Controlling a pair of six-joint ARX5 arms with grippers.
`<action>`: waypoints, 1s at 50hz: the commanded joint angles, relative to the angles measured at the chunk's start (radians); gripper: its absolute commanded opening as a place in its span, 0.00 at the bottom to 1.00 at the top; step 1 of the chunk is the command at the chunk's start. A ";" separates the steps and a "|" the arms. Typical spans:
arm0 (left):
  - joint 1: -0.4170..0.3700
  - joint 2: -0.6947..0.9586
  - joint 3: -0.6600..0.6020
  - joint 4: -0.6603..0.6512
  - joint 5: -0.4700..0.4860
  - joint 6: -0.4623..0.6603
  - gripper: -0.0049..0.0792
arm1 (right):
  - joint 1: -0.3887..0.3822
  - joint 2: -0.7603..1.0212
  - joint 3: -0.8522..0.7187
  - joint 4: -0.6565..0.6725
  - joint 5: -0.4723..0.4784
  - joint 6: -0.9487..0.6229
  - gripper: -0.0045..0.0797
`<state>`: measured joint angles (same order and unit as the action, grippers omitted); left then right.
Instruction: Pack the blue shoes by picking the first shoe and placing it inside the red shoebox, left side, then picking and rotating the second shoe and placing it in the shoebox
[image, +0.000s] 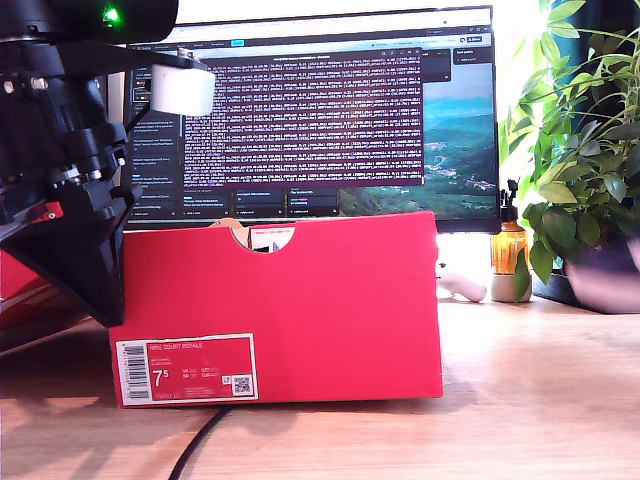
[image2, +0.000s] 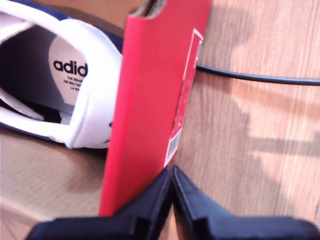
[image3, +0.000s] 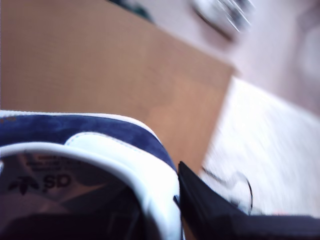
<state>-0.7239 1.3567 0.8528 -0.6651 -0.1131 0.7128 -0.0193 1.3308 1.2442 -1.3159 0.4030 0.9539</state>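
While the red shoebox (image: 300, 310) stands on the wooden table (image: 540, 380) in front of a monitor (image: 320, 110), an arm (image: 60, 150) looms at the exterior view's left. My first gripper (image2: 172, 175) has its fingers (image2: 150, 205) pressed together, tips beside the box's red wall near the size label (image2: 186, 95). One blue shoe (image2: 65, 75) lies inside the box, heel collar close to that wall. My second gripper (image3: 165, 200) grips the other shoe (image3: 90, 150) by its white heel collar, one finger (image3: 210, 205) outside, over brown cardboard (image3: 100, 70). A black cable (image2: 260, 77) crosses the table. Plant (image: 580, 150) at the exterior view's right.
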 joint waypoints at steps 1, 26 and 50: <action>0.005 0.005 -0.004 0.009 0.002 -0.007 0.04 | 0.000 -0.032 0.076 0.012 -0.016 -0.270 0.04; 0.005 0.005 -0.004 0.009 0.002 -0.007 0.04 | 0.061 -0.032 0.376 0.124 -0.481 -1.011 0.04; 0.005 0.005 -0.004 0.009 0.013 -0.007 0.04 | 0.209 0.008 0.376 0.504 -0.734 -1.093 0.04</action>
<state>-0.7239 1.3563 0.8528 -0.6651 -0.1055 0.7128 0.1749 1.3262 1.5974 -0.8619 -0.3050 -0.1368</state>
